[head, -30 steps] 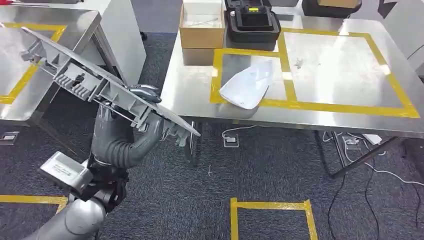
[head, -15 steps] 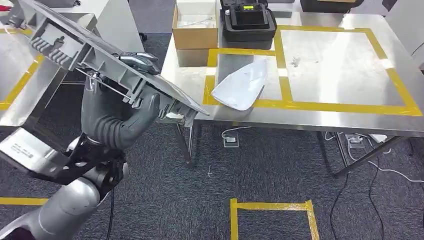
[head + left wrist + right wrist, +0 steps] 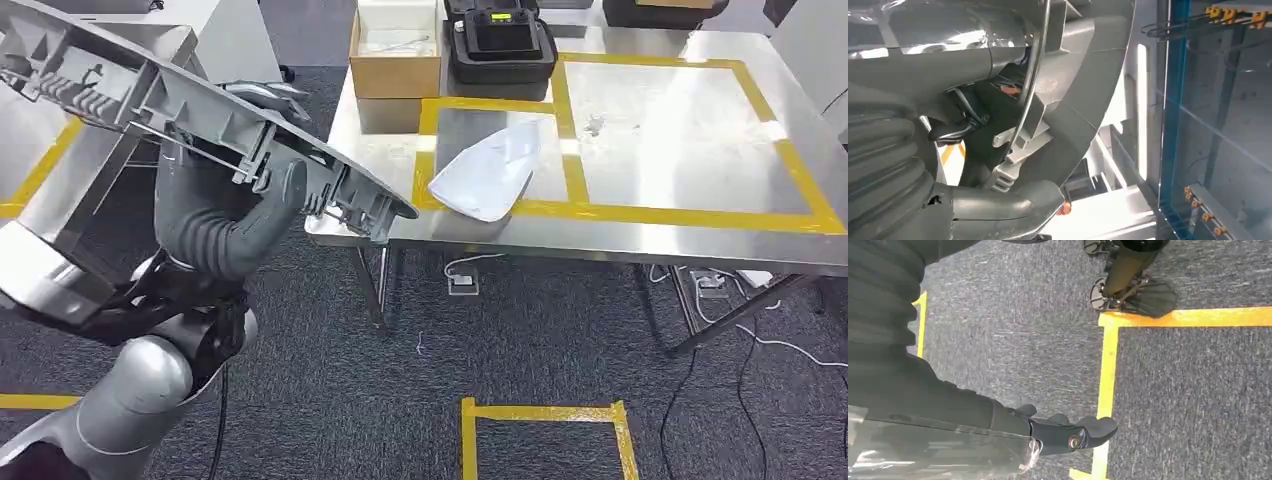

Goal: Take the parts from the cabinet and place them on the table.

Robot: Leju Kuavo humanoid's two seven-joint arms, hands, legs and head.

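**Left hand carries grey part at the table corner**

You see the left hand (image 3: 235, 205) gripping a long grey plastic part (image 3: 190, 105), tilted, its lower end over the steel table's (image 3: 690, 235) near corner. A white part (image 3: 490, 170) lies inside a yellow-taped square. An open cardboard box (image 3: 398, 62) holds pale contents, unclear. The right hand (image 3: 1068, 435) hangs above carpet, fingers loosely curled, holding nothing.
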